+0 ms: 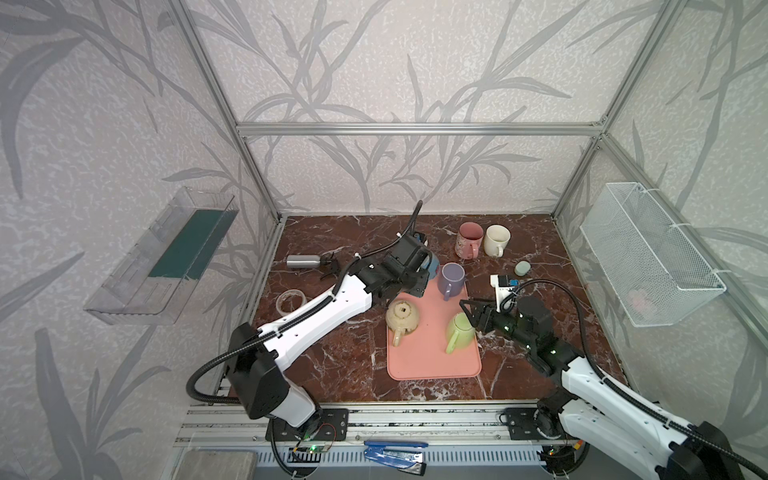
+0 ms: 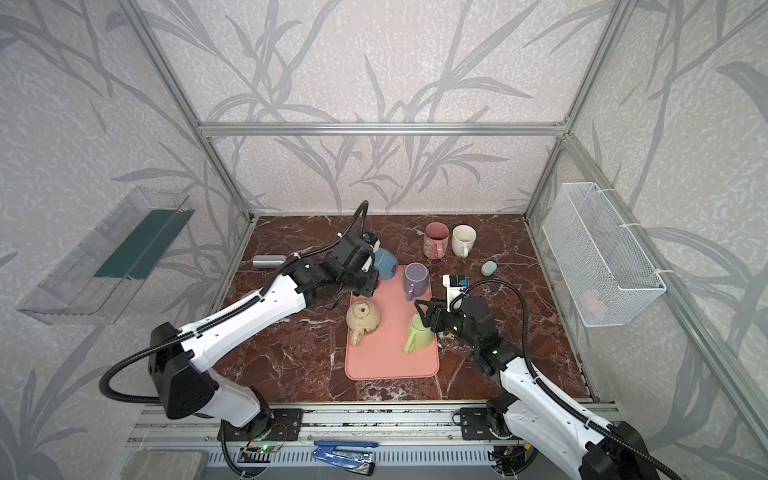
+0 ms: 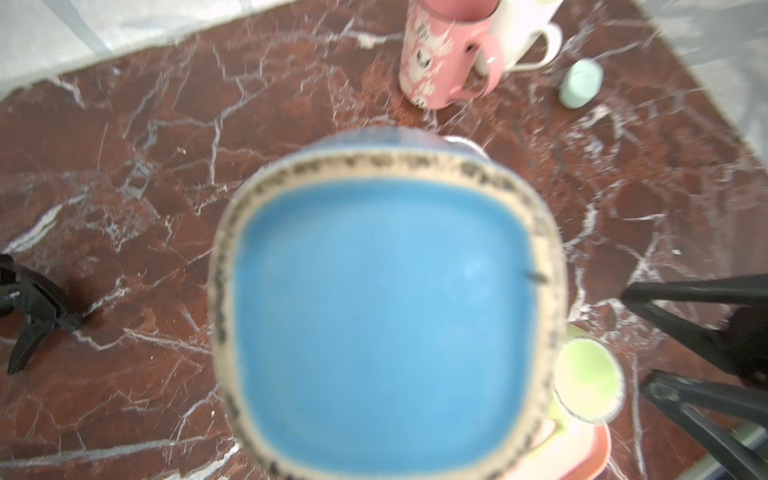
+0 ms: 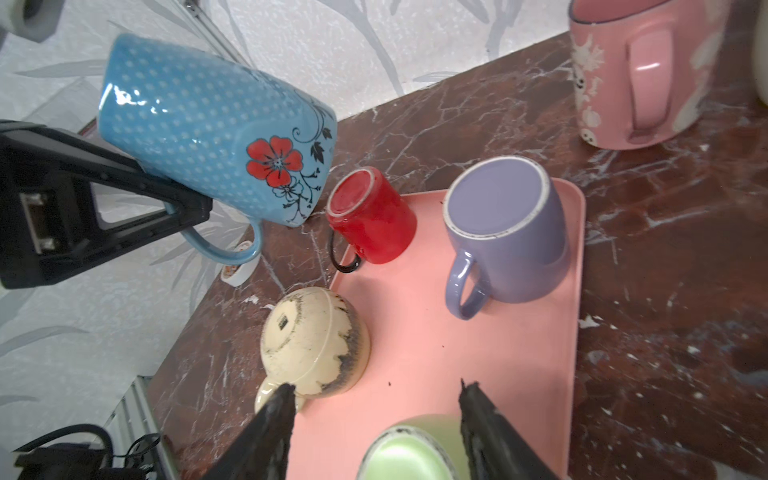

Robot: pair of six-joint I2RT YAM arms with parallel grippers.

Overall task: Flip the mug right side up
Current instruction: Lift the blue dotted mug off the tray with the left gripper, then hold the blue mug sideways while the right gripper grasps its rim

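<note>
Blue mug: The blue mug (image 4: pixel 216 129) is up in the air, tipped on a slant, near the far left corner of the pink tray (image 4: pixel 519 353). Its bottom fills the left wrist view, so it is not right side up yet.
Left tool: The left tool (image 4: pixel 183 212) is pinched tight on the mug's handle and on nothing else.
Right tool: The right tool (image 4: pixel 378 390) is spread apart and holds nothing. It hangs just over the upside-down green mug (image 4: pixel 411 453).
Slip risk: The handle is thin and shiny. The heavy cup part hangs off to one side, so I think it could swing or slide out when the arm turns it.
Bump risk: The red mug (image 4: pixel 374 216) sits close by the blue mug's low end. The purple mug (image 4: pixel 507 232) and the cream mug (image 4: pixel 316 345) are near too. A low turn could knock one over.
Landing risk: If the mug comes down half on the tray's rim and half on the surface (image 4: pixel 665 249), it may wobble and fall.
Two arms: Both arms are near the tray, so they could bump if both move in.
</note>
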